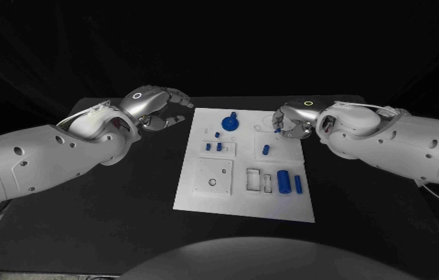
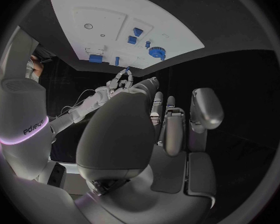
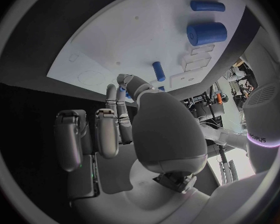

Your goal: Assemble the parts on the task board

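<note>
Black table (image 1: 110,191): right hand's fingers (image 1: 281,127) seemingly pinch a blue part (image 1: 277,130).

Left arm enters from the left edge, forearm angled toward the centre. Left hand (image 1: 157,110) is raised, fingers curled inward with nothing visible between them; the left wrist view shows its fingers (image 2: 176,134) folded over the palm. Right arm enters from the right edge. Right hand (image 1: 294,120) has its fingers bunched together and pointing down; a small blue part is seemingly pinched between them.
</note>
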You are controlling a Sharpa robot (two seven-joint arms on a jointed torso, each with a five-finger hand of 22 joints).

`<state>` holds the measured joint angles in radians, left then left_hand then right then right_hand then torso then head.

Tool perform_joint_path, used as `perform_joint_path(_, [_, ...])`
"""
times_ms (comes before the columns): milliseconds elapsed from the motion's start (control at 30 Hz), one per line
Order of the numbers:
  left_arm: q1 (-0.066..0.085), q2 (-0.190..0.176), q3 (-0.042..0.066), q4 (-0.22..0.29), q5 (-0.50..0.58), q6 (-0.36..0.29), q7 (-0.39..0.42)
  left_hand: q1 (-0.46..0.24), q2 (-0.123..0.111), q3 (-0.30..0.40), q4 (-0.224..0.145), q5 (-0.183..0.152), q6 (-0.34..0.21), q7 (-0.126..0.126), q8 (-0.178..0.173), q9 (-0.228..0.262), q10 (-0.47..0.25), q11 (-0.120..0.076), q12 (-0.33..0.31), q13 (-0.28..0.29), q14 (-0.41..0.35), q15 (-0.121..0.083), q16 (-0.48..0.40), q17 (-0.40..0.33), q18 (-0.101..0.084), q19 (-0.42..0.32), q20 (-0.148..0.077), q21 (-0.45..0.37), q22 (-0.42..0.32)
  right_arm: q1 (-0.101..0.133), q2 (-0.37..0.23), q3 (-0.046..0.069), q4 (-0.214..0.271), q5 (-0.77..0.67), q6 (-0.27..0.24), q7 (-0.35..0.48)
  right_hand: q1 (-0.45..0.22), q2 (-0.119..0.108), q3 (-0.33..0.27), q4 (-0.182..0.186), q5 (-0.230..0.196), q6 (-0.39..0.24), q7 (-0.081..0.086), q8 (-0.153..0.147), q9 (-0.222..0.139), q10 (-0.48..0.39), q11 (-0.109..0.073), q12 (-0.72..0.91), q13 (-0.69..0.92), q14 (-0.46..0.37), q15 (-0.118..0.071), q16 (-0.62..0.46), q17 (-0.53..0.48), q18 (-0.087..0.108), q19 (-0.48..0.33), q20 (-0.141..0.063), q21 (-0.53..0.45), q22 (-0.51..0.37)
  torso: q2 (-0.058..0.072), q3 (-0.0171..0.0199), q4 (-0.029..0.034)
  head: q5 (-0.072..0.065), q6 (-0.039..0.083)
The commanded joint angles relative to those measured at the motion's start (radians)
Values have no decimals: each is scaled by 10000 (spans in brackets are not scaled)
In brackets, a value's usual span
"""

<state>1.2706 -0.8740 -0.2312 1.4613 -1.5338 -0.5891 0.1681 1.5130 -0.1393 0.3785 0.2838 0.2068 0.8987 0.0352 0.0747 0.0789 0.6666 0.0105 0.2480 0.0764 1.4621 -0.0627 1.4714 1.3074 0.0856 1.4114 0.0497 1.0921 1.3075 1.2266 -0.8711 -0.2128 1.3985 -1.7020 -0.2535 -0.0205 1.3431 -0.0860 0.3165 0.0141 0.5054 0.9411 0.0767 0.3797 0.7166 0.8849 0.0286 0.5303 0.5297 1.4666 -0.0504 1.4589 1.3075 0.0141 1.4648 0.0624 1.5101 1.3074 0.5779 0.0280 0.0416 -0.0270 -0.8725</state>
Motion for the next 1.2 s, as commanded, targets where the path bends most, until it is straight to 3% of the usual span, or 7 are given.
perform_joint_path(33, [3,36,5,2,32,152,-83,74,9,64,5,15,37,0,40,10,98,3,52,-14,51,20,40,582,12,66,7,27,1490,23,-13,2,40,80,-19,-111,-92,65,16,36,44,47,-49,38,35,85,-19,60,16,178,-64,-62,152,46,599,-60,-1,2388,-3,13,5,1,-1])
perform_joint_path(300, [0,39,3,-16,37,254,-144,76,4,73,8,9,29,-16,32,7,115,19,65,-16,38,25,28,554,16,59,9,3,1484,134,-105,4,333,280,-29,-125,-107,58,23,38,79,41,-47,46,69,101,-5,69,23,174,-61,-69,138,49,592,-61,-11,2384,-17,20,16,31,-1])
perform_joint_path(467, [-11,41,2,-46,85,341,-177,76,1,74,9,6,24,-21,28,5,118,24,67,-18,31,27,22,541,17,57,11,-3,1483,312,-72,10,847,544,102,-141,-118,46,35,34,118,29,-35,49,107,138,22,85,32,168,-48,-80,116,51,584,-55,-21,2380,-13,9,-1,81,-1])
perform_joint_path(700, [-22,93,1,-80,142,493,-209,65,-2,79,21,-2,-3,-31,9,-3,120,42,73,-24,18,38,11,517,22,46,16,-36,1475,424,342,16,1382,977,889,-202,-206,11,85,55,243,-154,17,-73,148,177,90,66,27,132,14,-130,17,73,528,-15,-96,2350,-23,6,27,324,-1])
perform_joint_path(867, [-24,143,0,-97,156,558,-234,65,-2,79,21,-2,-3,-31,9,-3,120,42,73,-24,18,38,11,517,22,46,16,-36,1475,476,771,22,1477,1108,1432,-298,-247,3,112,70,255,-205,34,-135,142,157,121,24,9,80,46,-196,-110,95,469,11,-173,2319,-36,6,49,544,-1])
perform_joint_path(1067, [-25,200,0,-98,163,594,-263,62,-2,79,24,-3,-7,-32,6,-4,120,44,73,-26,16,39,10,515,22,44,17,-39,1474,502,1321,26,1351,1123,1914,-407,-268,1,131,75,249,-212,35,-161,142,135,139,-12,-7,33,65,-252,-214,117,413,28,-248,2289,-50,10,111,611,-1])
perform_joint_path(1200, [-25,224,0,-90,165,613,-271,54,0,81,30,-6,-18,-33,-1,-7,119,49,74,-29,12,44,6,508,22,42,20,-46,1472,482,1638,25,1209,1094,2108,-470,-276,3,150,74,247,-224,39,-186,142,119,151,-41,-20,7,79,-280,-263,127,385,42,-284,2275,-46,18,109,662,-1])
